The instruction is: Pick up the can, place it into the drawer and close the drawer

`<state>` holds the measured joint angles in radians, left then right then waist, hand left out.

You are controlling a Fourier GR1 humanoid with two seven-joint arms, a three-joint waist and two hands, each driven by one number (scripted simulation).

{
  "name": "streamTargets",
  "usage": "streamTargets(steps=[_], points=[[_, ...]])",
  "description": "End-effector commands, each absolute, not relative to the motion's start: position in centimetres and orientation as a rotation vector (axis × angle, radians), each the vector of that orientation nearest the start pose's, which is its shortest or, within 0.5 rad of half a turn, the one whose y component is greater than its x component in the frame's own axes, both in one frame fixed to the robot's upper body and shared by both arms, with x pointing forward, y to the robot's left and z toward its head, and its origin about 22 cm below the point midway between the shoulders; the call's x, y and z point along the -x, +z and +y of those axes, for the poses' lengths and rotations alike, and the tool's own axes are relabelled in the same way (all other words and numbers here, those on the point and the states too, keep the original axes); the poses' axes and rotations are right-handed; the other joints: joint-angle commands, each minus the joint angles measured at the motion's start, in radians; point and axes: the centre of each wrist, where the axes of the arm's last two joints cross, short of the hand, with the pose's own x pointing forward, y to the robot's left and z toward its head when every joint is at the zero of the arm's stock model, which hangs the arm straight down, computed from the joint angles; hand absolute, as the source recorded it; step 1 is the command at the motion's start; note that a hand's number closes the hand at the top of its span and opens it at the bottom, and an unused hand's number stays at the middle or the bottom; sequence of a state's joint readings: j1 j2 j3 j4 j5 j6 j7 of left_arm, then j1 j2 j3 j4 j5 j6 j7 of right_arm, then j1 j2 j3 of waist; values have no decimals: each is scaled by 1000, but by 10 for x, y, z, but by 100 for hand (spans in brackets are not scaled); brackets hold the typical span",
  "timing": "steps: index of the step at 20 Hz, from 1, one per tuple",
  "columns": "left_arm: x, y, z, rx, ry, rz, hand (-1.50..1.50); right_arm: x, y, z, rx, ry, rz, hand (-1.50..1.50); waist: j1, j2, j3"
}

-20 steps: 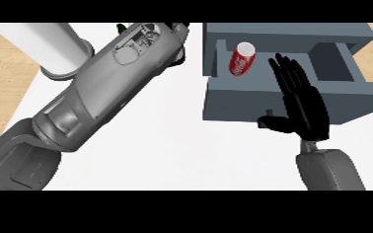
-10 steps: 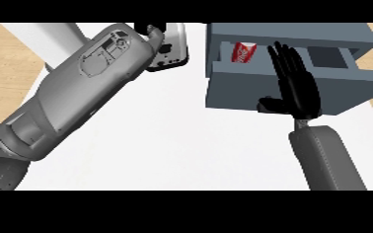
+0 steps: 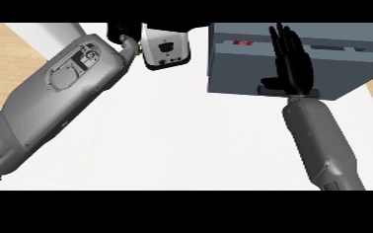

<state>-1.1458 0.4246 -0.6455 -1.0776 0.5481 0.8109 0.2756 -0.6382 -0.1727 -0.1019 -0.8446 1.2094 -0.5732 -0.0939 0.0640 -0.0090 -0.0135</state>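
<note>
The grey drawer (image 3: 241, 74) at the upper right is pushed almost fully in. Only a thin red sliver of the can (image 3: 242, 43) shows in the narrow gap at its top. My right hand (image 3: 291, 64) lies flat against the drawer's front, open, with fingers straight and pointing away from me. My left forearm fills the left side, and a separate white and black object is near the top centre. Just a dark part of the left hand (image 3: 124, 31) shows at the top edge, and its fingers are hidden.
A white cylinder (image 3: 55, 30) stands at the top left, partly behind my left forearm. A strip of wooden surface (image 3: 16, 49) runs along the left edge. The white counter (image 3: 182, 138) spreads between my two arms.
My right hand has pushed the drawer front away from me, so the drawer has slid nearly shut. The can went from plainly visible to a sliver. My left arm has drawn back to the left.
</note>
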Motion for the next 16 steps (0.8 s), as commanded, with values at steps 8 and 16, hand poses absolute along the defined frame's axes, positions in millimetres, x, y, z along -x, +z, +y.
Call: streamTargets(steps=[8,16], points=[[-378,199,129,-232,-64,-1724,-150,-430,36,-217,1378,819,-1683,-150,18,30,16],[-368,166,151,-252,-87,-1734,-150,-449,65,-204,1396,802,-1679,-150,31,43,15]])
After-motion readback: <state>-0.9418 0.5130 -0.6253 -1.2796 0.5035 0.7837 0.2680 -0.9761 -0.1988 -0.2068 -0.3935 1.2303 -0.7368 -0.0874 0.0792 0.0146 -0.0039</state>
